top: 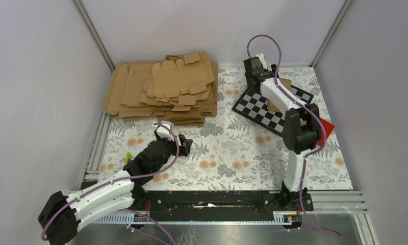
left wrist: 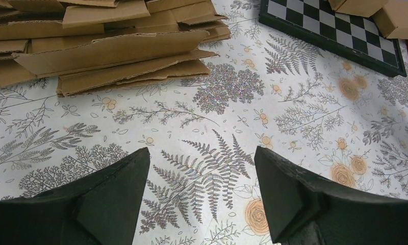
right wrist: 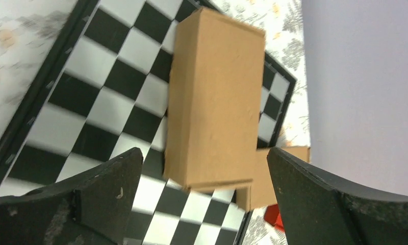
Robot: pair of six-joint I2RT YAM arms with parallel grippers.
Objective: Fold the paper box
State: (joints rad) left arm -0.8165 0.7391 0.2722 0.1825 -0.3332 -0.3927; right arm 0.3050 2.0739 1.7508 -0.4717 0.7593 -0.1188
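Observation:
The paper box [right wrist: 214,97] is a slim brown folded carton lying flat on a black-and-white checkerboard [right wrist: 115,107]. My right gripper [right wrist: 203,152] hovers just above its near end, open wide, fingers apart from the carton on both sides. In the top view the right gripper [top: 252,76] is at the back of the table, and the arm hides most of the carton [top: 274,106]. My left gripper [left wrist: 202,150] is open over bare floral tablecloth, holding nothing; in the top view the left gripper [top: 184,143] sits left of centre.
A thick stack of brown card sheets [top: 161,92] fills the back left. A second brown carton [right wrist: 265,176] lies by the board's edge, with a small red block [right wrist: 273,219] beside it. Grey walls close in the back and both sides.

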